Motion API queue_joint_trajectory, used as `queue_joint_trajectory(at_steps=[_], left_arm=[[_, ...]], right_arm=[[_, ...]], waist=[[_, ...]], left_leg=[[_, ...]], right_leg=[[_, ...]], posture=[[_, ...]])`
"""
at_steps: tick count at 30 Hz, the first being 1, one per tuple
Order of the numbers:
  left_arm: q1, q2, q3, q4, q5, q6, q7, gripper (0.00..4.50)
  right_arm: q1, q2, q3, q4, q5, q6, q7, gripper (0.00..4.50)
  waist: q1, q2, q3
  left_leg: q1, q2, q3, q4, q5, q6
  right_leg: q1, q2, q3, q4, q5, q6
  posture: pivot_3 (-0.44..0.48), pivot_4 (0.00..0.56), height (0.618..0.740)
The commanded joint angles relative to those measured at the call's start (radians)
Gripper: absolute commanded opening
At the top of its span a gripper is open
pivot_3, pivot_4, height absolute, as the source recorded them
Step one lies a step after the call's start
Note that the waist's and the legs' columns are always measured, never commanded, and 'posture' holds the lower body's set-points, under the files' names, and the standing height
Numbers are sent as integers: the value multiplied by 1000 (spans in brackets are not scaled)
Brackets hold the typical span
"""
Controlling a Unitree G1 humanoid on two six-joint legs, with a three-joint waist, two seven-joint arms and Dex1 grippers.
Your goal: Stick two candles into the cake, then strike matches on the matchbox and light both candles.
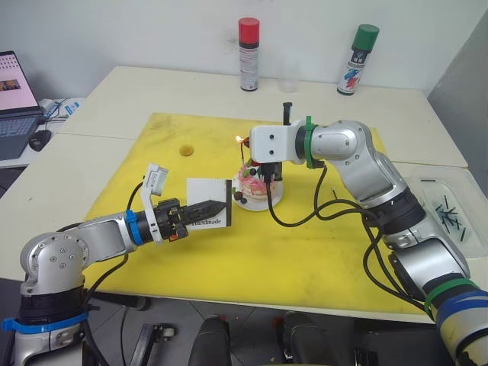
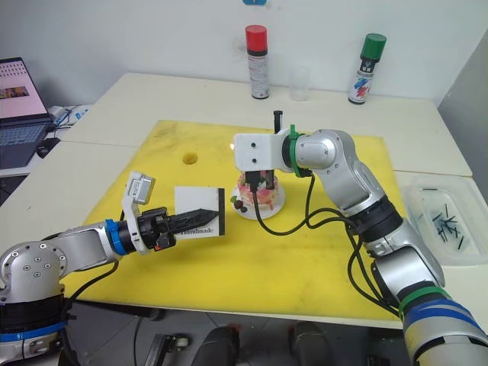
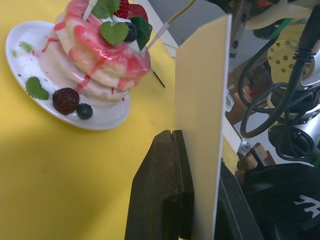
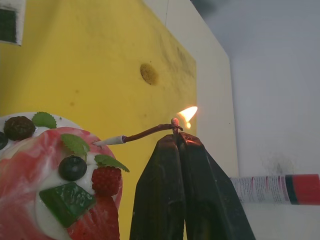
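The pink-and-white cake [image 1: 254,188] sits on its small white plate [image 3: 20,37] in the middle of the yellow mat. Two thin candles [image 3: 175,17] [image 3: 90,7] stand stuck in its top. My right gripper [image 1: 263,172] hovers just over the cake, shut on a match [image 4: 175,121] whose tip burns with a flame [image 4: 188,114]. One leaning candle [image 4: 145,132] reaches up to that flame. To the cake's left, my left gripper [image 1: 219,204] is shut on the white matchbox [image 1: 209,202], holding it upright a little above the mat.
A red-capped spray can [image 1: 248,53], a green-capped one [image 1: 357,59] and a clear cup [image 1: 288,80] stand at the table's back. A clear tray [image 1: 450,210] with several dark matches lies at the right. A laptop [image 1: 15,99] is far left. A loose match [image 3: 159,78] lies beside the plate.
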Motion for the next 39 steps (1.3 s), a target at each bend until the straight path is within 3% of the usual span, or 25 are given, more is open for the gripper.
queue_joint_trajectory(at_steps=[1,13,17,19,24,30,34,39], left_arm=[[-12,13,1,-6,-2,-14,-22,0],[-6,11,-10,-5,9,-16,-43,0],[-5,10,-13,-5,10,-14,-48,0],[-4,8,-15,-5,10,-13,-48,0],[-2,5,-21,-4,6,-11,-49,0],[6,4,-20,-13,-13,-3,-43,0],[34,-6,-28,-34,-31,4,-37,0],[63,-26,-41,-53,-38,-8,-24,0]], right_arm=[[-10,-1,-21,-39,-7,-4,-9,13],[-74,62,-148,-37,51,57,-139,13],[-114,80,-267,-24,132,172,-184,13],[-134,65,-322,-19,168,227,-194,13],[-114,-102,-445,-47,214,331,-181,13],[30,-278,-560,-175,278,511,-163,13],[342,-429,-738,-252,295,647,-142,13],[551,-482,-856,-211,320,716,-174,13]], waist=[[0,0,0],[0,0,0],[0,0,0],[1,1,0],[7,1,0],[1,1,1],[2,2,1],[-2,5,3]], left_leg=[[0,0,0,0,0,0],[0,0,0,0,0,0],[0,0,0,0,0,0],[0,0,0,0,0,0],[-1,-1,0,-1,0,0],[-2,-1,2,-2,0,0],[-2,-1,2,-2,0,0],[-2,-2,5,-1,0,0]], right_leg=[[0,0,0,0,0,0],[0,0,0,0,0,0],[0,0,0,0,0,0],[0,0,0,0,0,0],[0,-1,-1,-3,0,0],[-1,-1,1,-4,0,0],[0,-1,1,-4,-1,0],[-1,-3,4,-4,-4,6]], posture=[[0,150,689],[0,150,689],[0,150,689],[0,150,689],[0,150,689],[0,150,689],[0,150,689],[0,150,689]])
